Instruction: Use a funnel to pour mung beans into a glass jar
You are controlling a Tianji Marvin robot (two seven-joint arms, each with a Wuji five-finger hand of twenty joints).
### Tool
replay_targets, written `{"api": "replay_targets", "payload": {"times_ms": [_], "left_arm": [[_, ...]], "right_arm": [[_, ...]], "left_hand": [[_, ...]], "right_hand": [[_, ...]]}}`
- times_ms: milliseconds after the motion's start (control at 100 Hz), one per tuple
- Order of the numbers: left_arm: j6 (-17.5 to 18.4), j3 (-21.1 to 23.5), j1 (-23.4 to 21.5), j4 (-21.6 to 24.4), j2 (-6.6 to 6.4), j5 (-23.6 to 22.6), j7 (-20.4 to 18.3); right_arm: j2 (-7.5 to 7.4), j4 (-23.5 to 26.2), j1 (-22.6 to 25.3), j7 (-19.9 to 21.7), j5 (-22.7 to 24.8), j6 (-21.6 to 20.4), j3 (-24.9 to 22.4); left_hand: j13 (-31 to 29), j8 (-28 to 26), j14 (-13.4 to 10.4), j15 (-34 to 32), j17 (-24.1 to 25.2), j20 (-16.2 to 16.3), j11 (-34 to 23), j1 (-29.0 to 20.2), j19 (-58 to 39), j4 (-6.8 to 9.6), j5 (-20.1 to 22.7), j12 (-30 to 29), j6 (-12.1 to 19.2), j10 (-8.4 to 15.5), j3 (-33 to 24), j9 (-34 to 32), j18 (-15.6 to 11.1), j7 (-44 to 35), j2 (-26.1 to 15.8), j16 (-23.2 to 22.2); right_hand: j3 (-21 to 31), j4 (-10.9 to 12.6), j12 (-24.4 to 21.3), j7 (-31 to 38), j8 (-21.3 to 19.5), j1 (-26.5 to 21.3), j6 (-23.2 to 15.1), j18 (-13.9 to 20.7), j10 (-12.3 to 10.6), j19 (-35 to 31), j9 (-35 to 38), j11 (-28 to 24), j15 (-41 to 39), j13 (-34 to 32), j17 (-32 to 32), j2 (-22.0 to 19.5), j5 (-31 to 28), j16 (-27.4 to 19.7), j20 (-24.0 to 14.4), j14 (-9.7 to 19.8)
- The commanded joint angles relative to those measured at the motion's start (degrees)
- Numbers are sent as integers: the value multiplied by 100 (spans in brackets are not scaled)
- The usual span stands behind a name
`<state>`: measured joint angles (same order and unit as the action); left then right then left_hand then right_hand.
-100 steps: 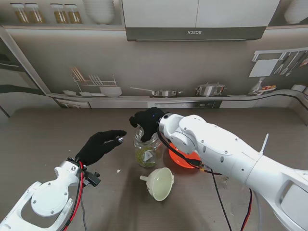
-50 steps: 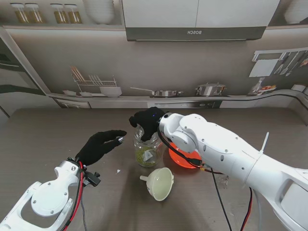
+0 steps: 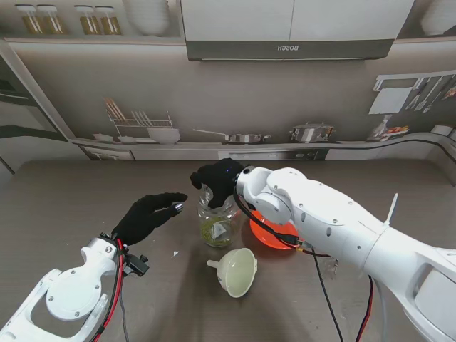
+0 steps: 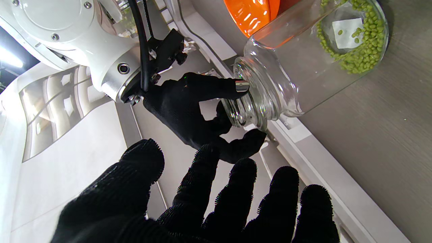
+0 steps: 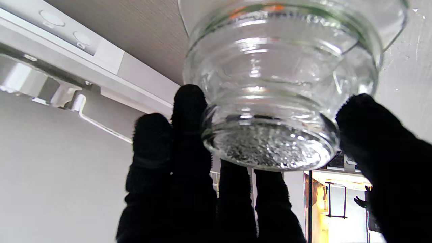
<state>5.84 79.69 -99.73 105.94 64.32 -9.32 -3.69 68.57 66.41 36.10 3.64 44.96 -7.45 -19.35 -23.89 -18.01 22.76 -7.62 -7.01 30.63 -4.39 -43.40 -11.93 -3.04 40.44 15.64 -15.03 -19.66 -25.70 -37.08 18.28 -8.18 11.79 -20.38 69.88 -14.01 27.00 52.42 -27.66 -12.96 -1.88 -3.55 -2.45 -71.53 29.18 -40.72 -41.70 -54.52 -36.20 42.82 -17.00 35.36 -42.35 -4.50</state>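
Observation:
The glass jar [image 3: 217, 226] stands upright mid-table with a layer of green mung beans [image 4: 361, 54] in its bottom. My right hand [image 3: 217, 178] comes down over its mouth, fingers and thumb closed around the glass lid [image 5: 276, 84]. A cream funnel [image 3: 237, 271] lies on its side on the table, just nearer to me than the jar. My left hand [image 3: 149, 216] hovers to the jar's left, fingers spread, holding nothing. In the left wrist view the left fingertips [image 4: 243, 182] stay short of the jar [image 4: 303, 64] and the right hand [image 4: 199, 108].
An orange bowl [image 3: 267, 235] sits right of the jar, mostly hidden under my right forearm. A tiny white scrap [image 3: 176, 253] lies left of the funnel. The table ends at a backdrop [image 3: 228, 107] printed with kitchen shelves.

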Motion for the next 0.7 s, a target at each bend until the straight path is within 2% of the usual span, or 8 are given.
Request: {"api": "replay_targets", "payload": {"times_ms": [0,270,690], "left_arm": [[-20,6,-16,18,6,23,-116],[-23,2,-7,11,3,21,-130],[-37,-21,11,0,0,21,-145]], "right_arm": [[3,-71,22,100,25,-38,43],[-19,-60,37,149,0,-81,27],[-53,-38,68,154,33,-115,-8]], "left_hand": [[-90,-24,25,-91,-23,72,3,166,93,164,74,17,-20,-1,15,-30,30,-14,-5,-73],[-93,-21,32,-92,-28,72,4,163,92,166,51,17,-34,-1,15,-32,34,-4,-4,-73],[-95,-25,32,-95,-29,71,4,167,92,165,71,17,-29,-6,12,-33,31,-13,0,-75]], "right_hand": [[1182,839,-54,116,111,-913,6,396,32,21,-92,-24,370,97,-51,-92,-78,-309,57,634],[1234,856,-84,143,132,-976,52,598,70,-128,-120,-58,300,0,-191,-99,-82,-310,31,782],[1213,847,-143,153,168,-975,71,728,112,-188,-169,-52,270,1,-202,-46,-55,-330,40,877]]}}
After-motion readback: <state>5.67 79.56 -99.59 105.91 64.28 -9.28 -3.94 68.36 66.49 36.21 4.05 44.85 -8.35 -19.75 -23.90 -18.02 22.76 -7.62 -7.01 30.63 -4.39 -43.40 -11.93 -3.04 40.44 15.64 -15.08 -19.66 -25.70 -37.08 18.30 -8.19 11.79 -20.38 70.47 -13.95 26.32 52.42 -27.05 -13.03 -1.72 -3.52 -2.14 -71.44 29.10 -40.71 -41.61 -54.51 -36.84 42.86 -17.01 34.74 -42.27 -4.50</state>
